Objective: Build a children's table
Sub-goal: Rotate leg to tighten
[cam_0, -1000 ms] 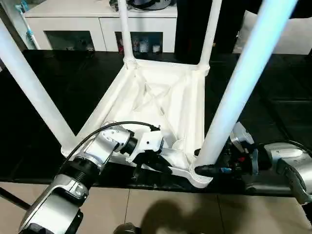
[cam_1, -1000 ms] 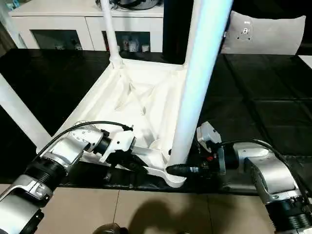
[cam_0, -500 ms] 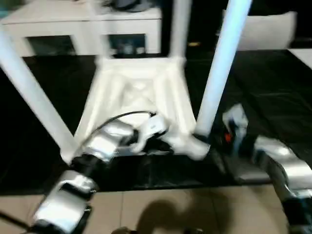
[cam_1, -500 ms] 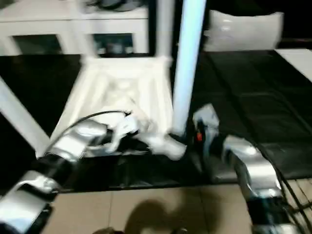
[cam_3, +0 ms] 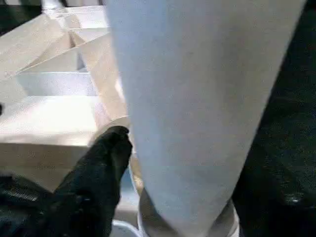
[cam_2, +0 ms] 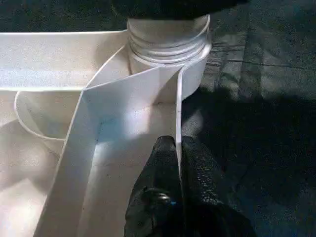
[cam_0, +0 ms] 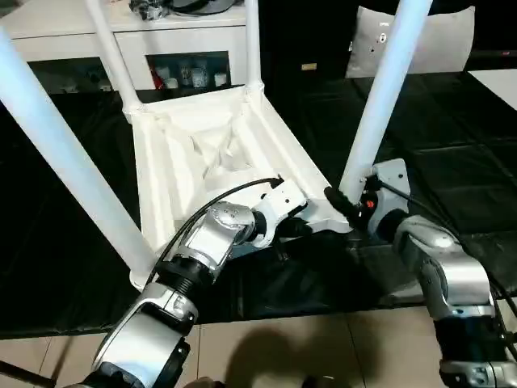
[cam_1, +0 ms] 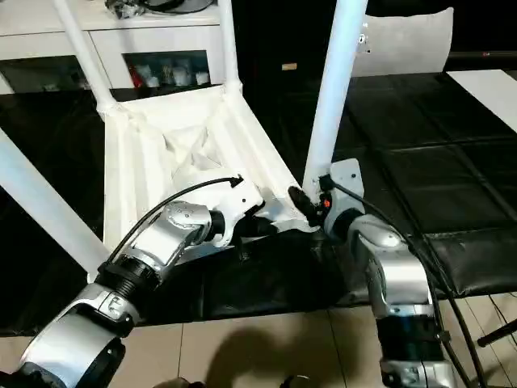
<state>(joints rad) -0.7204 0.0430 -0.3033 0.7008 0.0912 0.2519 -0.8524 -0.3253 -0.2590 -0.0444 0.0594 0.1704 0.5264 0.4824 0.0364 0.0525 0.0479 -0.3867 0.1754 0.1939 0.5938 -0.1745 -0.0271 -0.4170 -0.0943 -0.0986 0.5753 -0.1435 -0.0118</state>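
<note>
The white children's table [cam_0: 206, 149] lies upside down on the black mat, ribbed underside up, with all four legs standing in its corner sockets. My left gripper [cam_2: 177, 153] is shut on the thin rim wall next to the near right corner socket [cam_2: 168, 47]; one finger [cam_2: 160, 158] sits inside the wall. My right gripper [cam_0: 347, 202] is shut on the base of the near right leg [cam_0: 380, 89]. A black finger [cam_3: 106, 158] presses against that leg [cam_3: 197, 98].
A white cabinet with glass doors [cam_0: 182, 32] stands behind the table, and a white cushion [cam_0: 440, 36] at the back right. The black mat [cam_0: 460, 153] ends near me at a tiled floor [cam_0: 283, 347]. The near left leg [cam_0: 65, 153] slants up beside my left arm.
The table has swung round on the mat, its near right corner now farther from the front edge. Both grippers kept their hold and moved with it. The camera has also shifted.
</note>
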